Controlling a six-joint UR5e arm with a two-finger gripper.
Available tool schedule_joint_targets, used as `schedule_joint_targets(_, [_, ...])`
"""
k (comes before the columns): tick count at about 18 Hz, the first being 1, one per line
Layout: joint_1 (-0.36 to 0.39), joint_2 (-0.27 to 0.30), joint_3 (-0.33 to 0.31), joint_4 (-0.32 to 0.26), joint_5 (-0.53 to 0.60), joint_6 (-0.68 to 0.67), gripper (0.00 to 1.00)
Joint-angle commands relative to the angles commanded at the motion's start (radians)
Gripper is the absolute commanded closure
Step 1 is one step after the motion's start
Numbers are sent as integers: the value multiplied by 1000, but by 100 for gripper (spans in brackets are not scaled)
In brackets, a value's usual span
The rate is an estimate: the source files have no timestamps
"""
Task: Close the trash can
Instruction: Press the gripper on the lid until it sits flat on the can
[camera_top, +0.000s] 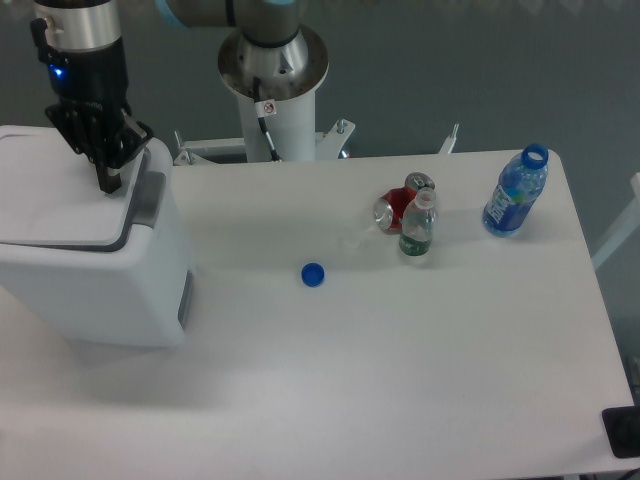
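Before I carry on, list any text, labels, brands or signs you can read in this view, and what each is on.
No words are legible.
Robot base column: a small round red prohibition-style sticker; its symbol is too small to read.
Blue bottle: printed label, blurred, unreadable.
Small clear bottle: green label, too small to read.
Red can: any printing unreadable.
Trash can: no text visible.

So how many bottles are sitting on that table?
2. A blue bottle with its cap on stands near the far right corner, and a small clear bottle stands beside a red can near the middle. None seems hidden.
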Motion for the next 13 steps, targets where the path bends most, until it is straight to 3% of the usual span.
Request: schedule_joint_targets(13, [0, -6, -15, 2, 2, 0, 100])
